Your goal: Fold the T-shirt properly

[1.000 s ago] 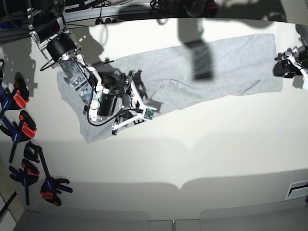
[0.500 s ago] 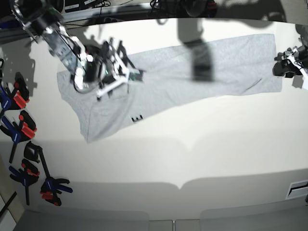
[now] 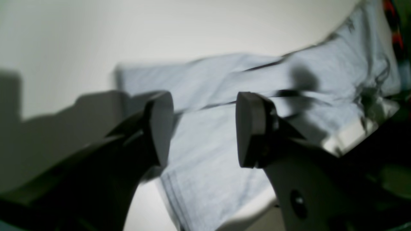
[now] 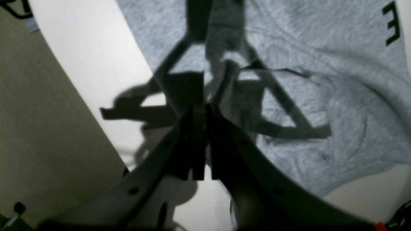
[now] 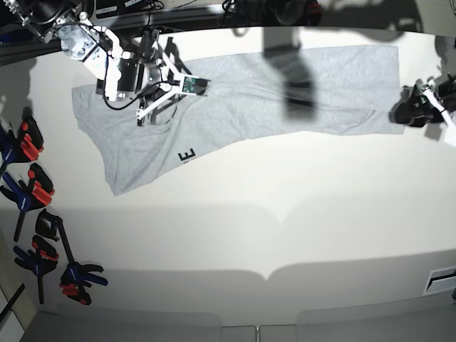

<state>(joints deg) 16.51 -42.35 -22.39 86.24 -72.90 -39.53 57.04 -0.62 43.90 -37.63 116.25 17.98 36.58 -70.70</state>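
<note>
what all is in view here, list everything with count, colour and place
T-shirt: one, light grey, spread in a long band across the far half of the table, a black letter E showing at its near edge
table: one, white, fills most of the base view
clamps: several, black with orange and blue parts, along the table's edge at the base view's left
cables and power strip: dark, along the far edge behind the table
right tool: one, black, shut, nothing seen between the jaws, above the shirt's end at the base view's left
left tool: one, black, open, empty, at the shirt's other end
</note>
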